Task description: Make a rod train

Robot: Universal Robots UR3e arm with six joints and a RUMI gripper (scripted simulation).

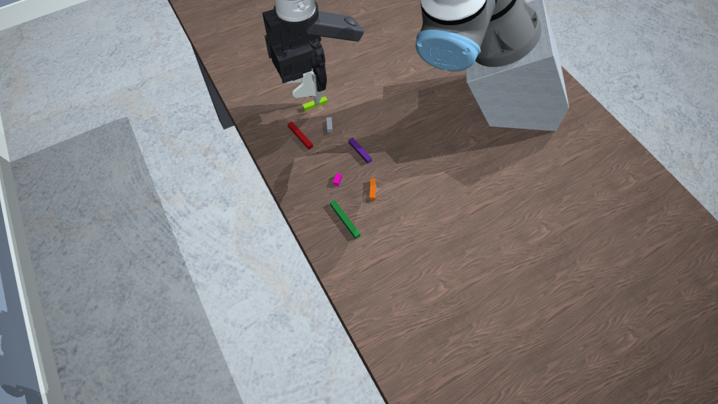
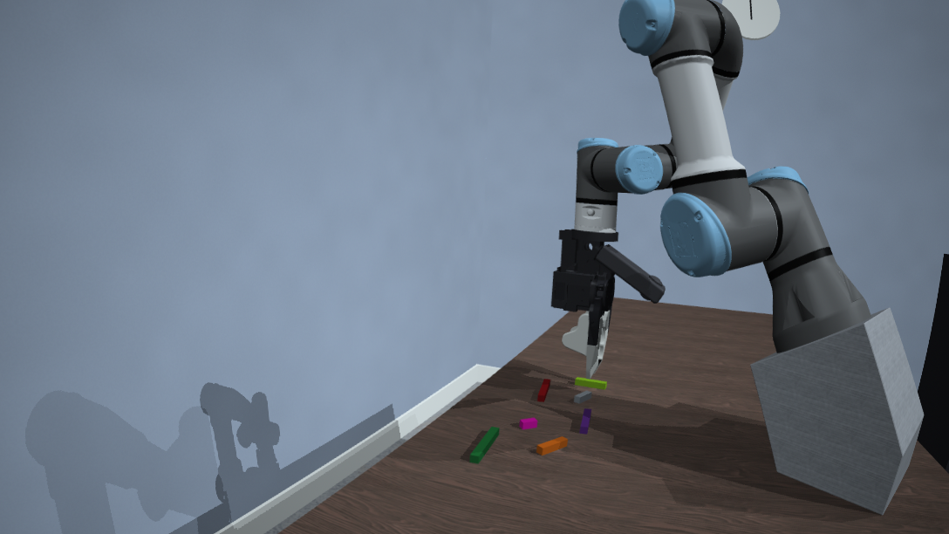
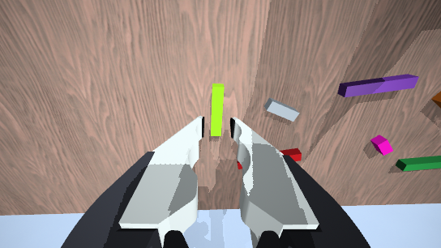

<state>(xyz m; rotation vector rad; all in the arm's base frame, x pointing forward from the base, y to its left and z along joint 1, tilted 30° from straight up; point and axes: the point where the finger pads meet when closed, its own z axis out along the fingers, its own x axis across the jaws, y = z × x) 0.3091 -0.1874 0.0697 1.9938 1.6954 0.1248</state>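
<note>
My gripper (image 1: 317,101) (image 2: 590,374) (image 3: 217,118) is open, its fingertips a little apart, just above the lime rod (image 1: 308,105) (image 2: 599,384) (image 3: 217,105). In the wrist view one end of that rod shows between the tips, touching neither. The grey rod (image 1: 329,125) (image 2: 583,397) (image 3: 284,111) lies near the lime one, apart from it. The green rod (image 1: 345,219) (image 2: 484,445) (image 3: 423,163) lies farthest from the gripper. The red rod (image 1: 299,134) (image 2: 543,390) (image 3: 293,155), magenta rod (image 1: 337,179) (image 2: 528,423) (image 3: 383,146) and orange rod (image 1: 372,189) (image 2: 552,446) lie separately. No rods touch end to end.
The purple rod (image 1: 359,150) (image 2: 585,421) (image 3: 378,86) lies between the grey and orange rods. The arm's metal base block (image 1: 524,95) (image 2: 829,418) stands on the wooden table (image 1: 501,276) (image 2: 464,504). The table's edge runs beside the red and green rods.
</note>
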